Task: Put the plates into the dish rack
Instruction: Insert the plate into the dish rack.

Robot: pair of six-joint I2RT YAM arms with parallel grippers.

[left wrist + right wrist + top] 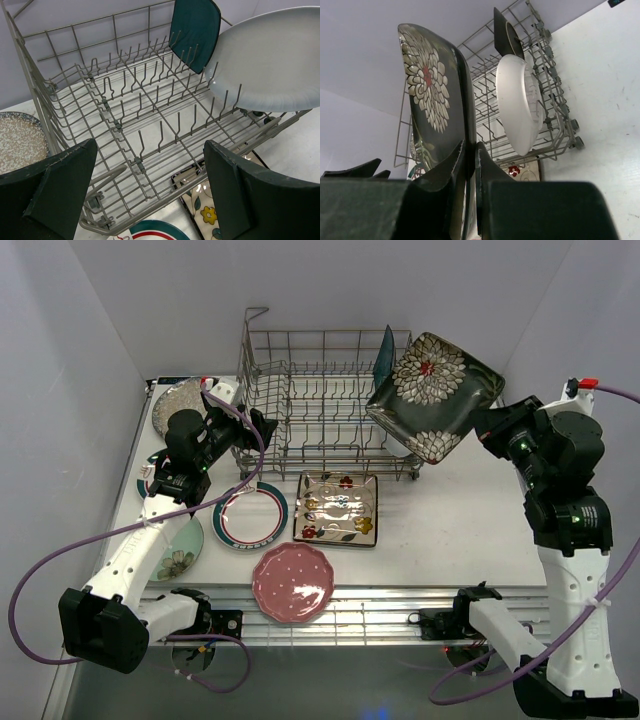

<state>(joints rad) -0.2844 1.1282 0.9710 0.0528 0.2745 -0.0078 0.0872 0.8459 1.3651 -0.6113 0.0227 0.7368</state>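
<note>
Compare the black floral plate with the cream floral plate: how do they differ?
The black floral plate hangs tilted above the right end of the dish rack; the cream floral plate lies flat on the table in front of it. The black one is pinched at its edge by the right gripper; the cream one is untouched. Black carries large pale blooms, cream small scattered flowers. Both are square and not yet racked.

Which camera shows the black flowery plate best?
The top view: the black floral plate shows its whole patterned face there. The right wrist view catches it steeply foreshortened in the right claw; the left wrist view misses it.
</note>
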